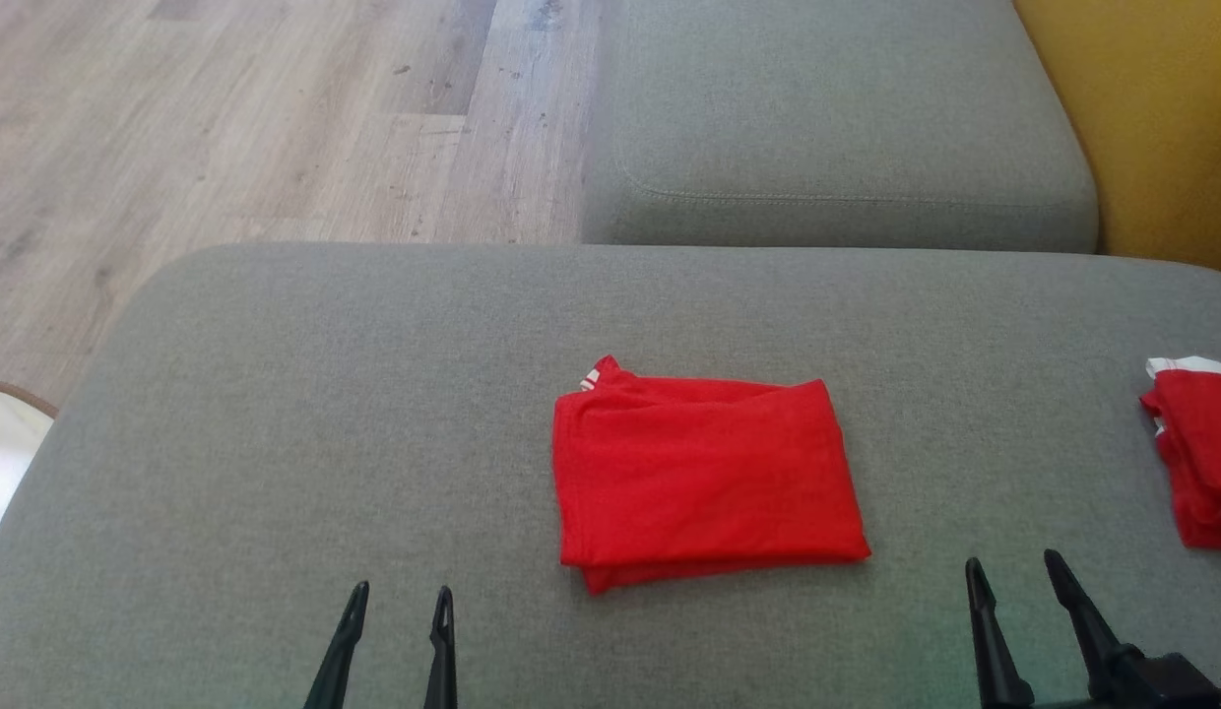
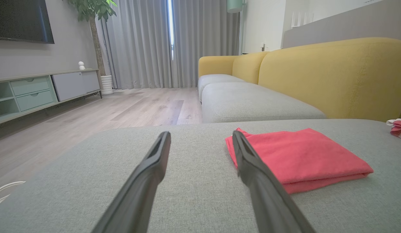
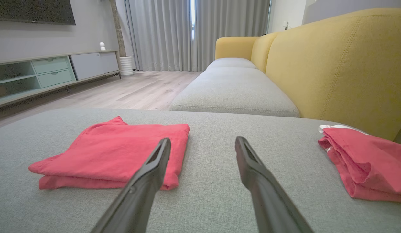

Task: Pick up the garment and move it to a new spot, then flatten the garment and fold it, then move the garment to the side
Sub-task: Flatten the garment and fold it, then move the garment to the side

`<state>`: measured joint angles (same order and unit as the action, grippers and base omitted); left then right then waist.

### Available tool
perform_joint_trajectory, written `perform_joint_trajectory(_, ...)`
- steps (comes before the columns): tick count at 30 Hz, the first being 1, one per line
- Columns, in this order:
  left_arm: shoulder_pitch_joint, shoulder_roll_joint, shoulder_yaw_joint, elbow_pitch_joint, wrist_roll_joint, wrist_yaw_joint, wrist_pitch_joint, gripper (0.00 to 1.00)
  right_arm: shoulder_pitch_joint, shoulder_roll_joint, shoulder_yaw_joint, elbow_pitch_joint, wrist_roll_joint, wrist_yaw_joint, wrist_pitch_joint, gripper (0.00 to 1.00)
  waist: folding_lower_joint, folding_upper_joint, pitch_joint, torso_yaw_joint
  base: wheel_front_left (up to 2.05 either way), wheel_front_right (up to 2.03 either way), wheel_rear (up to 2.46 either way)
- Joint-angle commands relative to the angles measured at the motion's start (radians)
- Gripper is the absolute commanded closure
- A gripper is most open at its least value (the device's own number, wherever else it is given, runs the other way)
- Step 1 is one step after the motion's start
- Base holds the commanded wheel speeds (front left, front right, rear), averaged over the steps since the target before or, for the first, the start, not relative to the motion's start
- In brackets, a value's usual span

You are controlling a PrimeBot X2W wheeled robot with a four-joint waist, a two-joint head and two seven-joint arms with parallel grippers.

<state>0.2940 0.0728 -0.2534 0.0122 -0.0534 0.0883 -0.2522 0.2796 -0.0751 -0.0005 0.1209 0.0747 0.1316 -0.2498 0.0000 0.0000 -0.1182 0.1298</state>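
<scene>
Garment [image 1: 704,473]: lay folded, not yet aside.
Left fingers [image 1: 441,630]: apart, near garment.
Right fingers [image 1: 987,630]: apart, empty.
Layers: needed pinching together, lifted level.

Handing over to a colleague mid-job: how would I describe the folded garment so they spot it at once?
Find the large grey cushion nearest the robot. In its middle lies the folded red garment. Unlike the rumpled red garment at the cushion's right edge, it is a neat, flat rectangle.
</scene>
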Motion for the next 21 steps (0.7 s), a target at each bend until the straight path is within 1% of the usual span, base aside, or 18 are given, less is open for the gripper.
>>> perform_joint_trajectory(1,-0.032,-0.007,0.04,-0.039,0.006,0.006,-0.01,0.0,-0.021,-0.011,0.018,-0.036,-0.012,-0.001,-0.012,0.0,0.0,0.0,0.002,-0.002,0.0,0.0,0.0)
perform_joint_trajectory(10,-0.03,-0.012,0.044,-0.051,0.007,0.018,-0.01,0.0,-0.031,-0.008,0.023,-0.035,-0.017,-0.001,-0.012,0.0,0.0,0.0,0.008,-0.011,0.0,0.0,0.0)
perform_joint_trajectory(17,-0.05,-0.013,0.037,-0.092,0.009,-0.008,-0.01,0.0,-0.041,-0.011,0.026,-0.027,-0.017,-0.001,-0.012,0.0,0.0,0.0,0.026,-0.008,0.0,0.0,0.0)
perform_joint_trajectory(21,-0.05,-0.015,0.041,-0.103,0.007,-0.003,-0.01,0.0,-0.071,-0.005,0.018,0.001,-0.004,-0.001,-0.012,0.0,0.0,0.0,0.053,0.006,0.0,0.0,0.0)
